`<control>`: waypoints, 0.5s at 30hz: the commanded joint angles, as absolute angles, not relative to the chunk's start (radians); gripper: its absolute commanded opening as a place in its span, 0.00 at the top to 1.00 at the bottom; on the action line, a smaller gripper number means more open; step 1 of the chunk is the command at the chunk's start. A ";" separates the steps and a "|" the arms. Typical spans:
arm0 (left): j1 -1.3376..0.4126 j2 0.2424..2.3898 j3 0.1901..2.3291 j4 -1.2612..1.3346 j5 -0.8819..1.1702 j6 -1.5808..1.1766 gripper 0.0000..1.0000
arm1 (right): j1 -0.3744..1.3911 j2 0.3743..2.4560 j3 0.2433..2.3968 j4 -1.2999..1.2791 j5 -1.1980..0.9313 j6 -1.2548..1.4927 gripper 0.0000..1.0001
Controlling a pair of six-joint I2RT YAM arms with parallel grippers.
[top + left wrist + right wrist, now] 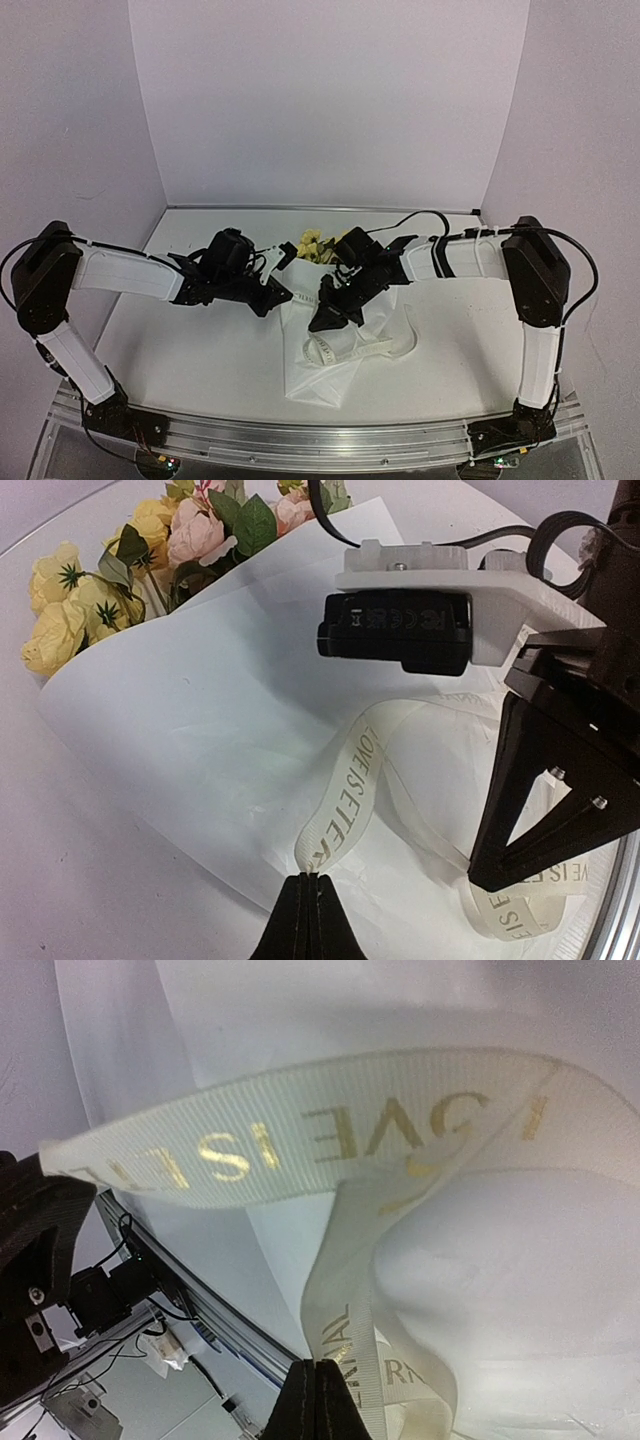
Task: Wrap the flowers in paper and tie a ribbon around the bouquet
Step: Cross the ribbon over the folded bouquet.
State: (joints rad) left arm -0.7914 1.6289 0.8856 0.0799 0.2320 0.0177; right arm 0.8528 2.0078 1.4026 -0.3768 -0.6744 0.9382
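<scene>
Lettering on the ribbon (300, 1140) clear from both wrists, seemingly lost overhead.

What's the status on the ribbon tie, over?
Left tool and right tool shut on ribbon. Wrapped bouquet lying flat, ribbon loose, no knot visible. Nothing blocking.

Robot lab booth, plain white walls (330, 100), aluminium mounting rail (320, 441), white table (180, 350)

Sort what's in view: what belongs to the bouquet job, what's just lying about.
Belongs to the job:
flowers
paper over their stems
ribbon, pinched by the left end effector and the right end effector

Not part of it, fixtures only:
table
aluminium rail
cable
</scene>
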 commanded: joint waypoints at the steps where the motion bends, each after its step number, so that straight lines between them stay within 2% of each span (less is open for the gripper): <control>1: -0.795 1.580 0.885 0.122 0.222 0.009 1.00 | 0.882 2.011 1.449 -0.419 -0.690 0.886 1.00; 15: -0.795 1.583 0.880 0.133 0.222 -0.020 1.00 | 0.916 1.979 1.425 -0.431 -0.750 0.795 1.00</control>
